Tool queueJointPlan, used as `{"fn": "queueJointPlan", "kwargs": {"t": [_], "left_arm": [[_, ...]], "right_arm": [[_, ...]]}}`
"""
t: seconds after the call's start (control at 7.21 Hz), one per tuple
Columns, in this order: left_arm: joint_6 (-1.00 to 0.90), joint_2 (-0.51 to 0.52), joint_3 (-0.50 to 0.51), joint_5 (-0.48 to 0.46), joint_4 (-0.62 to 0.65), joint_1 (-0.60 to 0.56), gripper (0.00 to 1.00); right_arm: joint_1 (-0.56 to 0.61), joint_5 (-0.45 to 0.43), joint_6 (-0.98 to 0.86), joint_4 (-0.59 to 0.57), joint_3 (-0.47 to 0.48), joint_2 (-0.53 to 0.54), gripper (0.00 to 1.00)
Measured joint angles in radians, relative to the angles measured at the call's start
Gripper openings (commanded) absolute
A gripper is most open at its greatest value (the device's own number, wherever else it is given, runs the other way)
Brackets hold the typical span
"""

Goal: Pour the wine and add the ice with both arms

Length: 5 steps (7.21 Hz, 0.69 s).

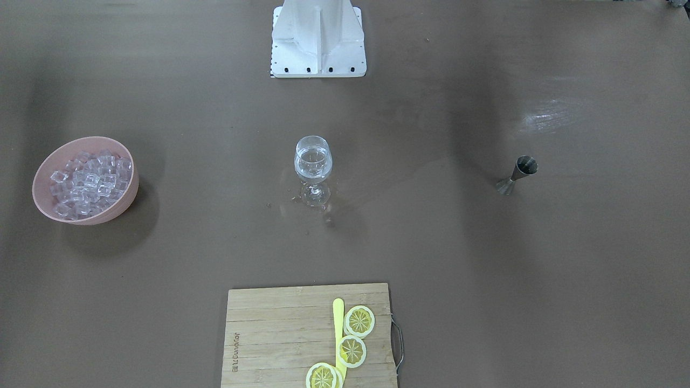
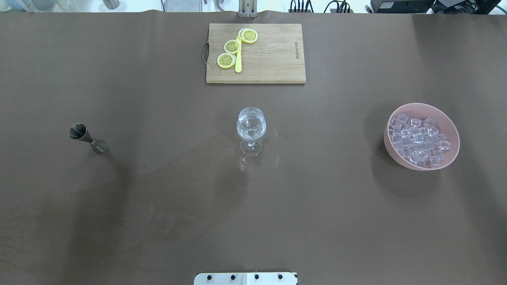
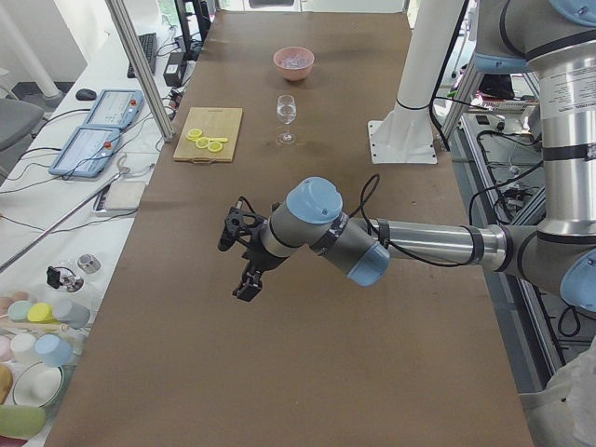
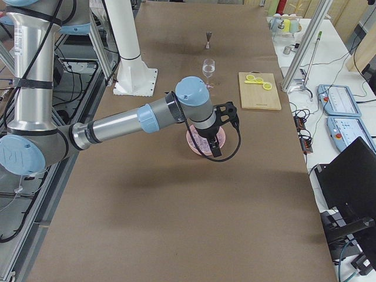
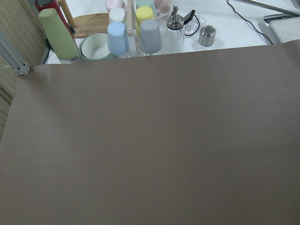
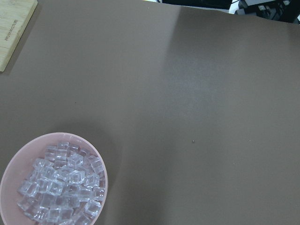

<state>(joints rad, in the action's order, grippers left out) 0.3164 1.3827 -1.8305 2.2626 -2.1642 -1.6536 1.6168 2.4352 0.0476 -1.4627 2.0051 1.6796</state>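
Observation:
A stemmed wine glass [image 1: 313, 161] stands at the table's middle with a small amount of clear wine [image 2: 251, 126] in it. Ice cubes [image 2: 419, 139] fill a pink bowl [image 2: 390, 149] on my right side; the right wrist view shows the ice [image 6: 58, 187] at its lower left. My left gripper [image 3: 247, 291] hangs above bare table near the table's left end, far from the glass. My right gripper [image 4: 214, 150] hovers over bare table to the right of the bowl. Both show only in the side views, and both are open.
A steel jigger [image 2: 86, 137] stands upright on my left side. A wooden cutting board [image 2: 273, 59] with lemon slices [image 2: 231, 46] and a yellow knife lies at the far edge. Droplets lie around the glass's foot. The white base [image 1: 318, 37] sits behind.

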Motion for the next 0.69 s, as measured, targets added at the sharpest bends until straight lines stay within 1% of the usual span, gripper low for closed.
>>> {"fn": "queueJointPlan", "kwargs": {"t": [0.55,0.69], "left_arm": [[-0.003,-0.015,0.005,0.001,-0.017,0.001,0.99],[-0.004,-0.023,0.008,0.001,-0.059,0.001,0.99]], "right_arm": [[-0.001,-0.013,-0.015,0.081,-0.045,-0.013,1.00],[-0.002,-0.012,-0.012,0.084,-0.049,-0.018,1.00]]}}
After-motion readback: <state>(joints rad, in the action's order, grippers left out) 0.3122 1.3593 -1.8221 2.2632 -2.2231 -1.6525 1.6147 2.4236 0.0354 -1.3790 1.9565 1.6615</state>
